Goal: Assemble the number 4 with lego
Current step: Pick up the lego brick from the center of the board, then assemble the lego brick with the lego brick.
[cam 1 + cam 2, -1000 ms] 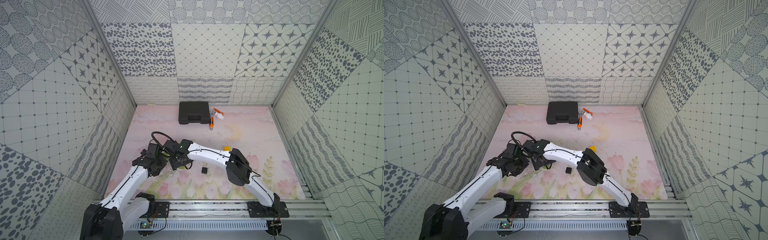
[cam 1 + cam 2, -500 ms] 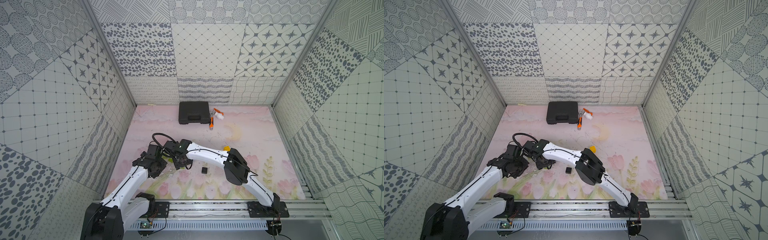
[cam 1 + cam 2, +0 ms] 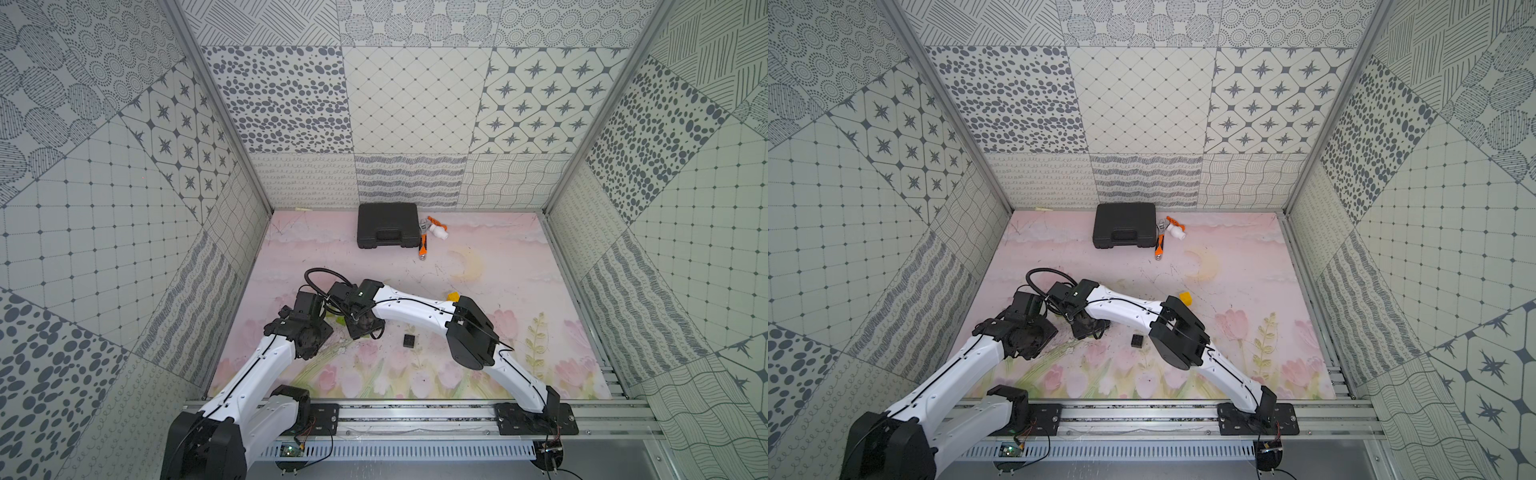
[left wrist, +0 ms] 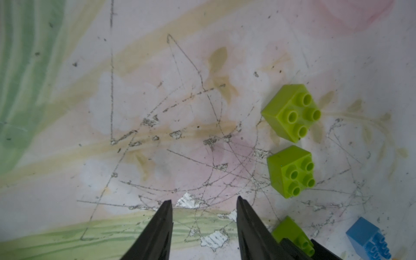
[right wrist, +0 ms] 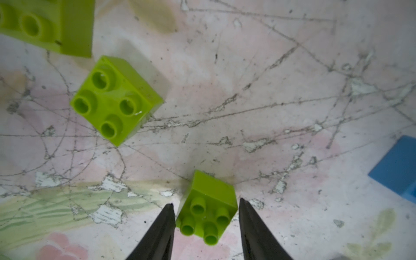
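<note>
My right gripper (image 5: pixel 206 201) is open around a lime green lego brick (image 5: pixel 207 209) that lies studs-up on the mat; the brick sits cornerwise between the jaws. Two more green bricks (image 5: pixel 114 99) (image 5: pixel 45 24) lie apart beyond it, and a blue brick (image 5: pixel 398 166) shows at the edge. My left gripper (image 4: pixel 204 200) stands open over bare mat with nothing between its fingers; beside it lie two green bricks (image 4: pixel 291 112) (image 4: pixel 291 171) and the one between my right jaws. Both top views show a yellow brick (image 3: pixel 453 296) and a black brick (image 3: pixel 409 340) lying loose. No joined number 4 is in view.
A large black case (image 3: pixel 388 226) stands at the back wall with an orange-handled tool (image 3: pixel 424 245) and a white fitting (image 3: pixel 439 232) beside it. Both wrists (image 3: pixel 309 328) (image 3: pixel 361 316) crowd together left of centre. Patterned walls enclose the mat on three sides.
The right gripper's jaws are still open around the green brick. The left gripper's jaws have opened. Both arms have barely shifted.
</note>
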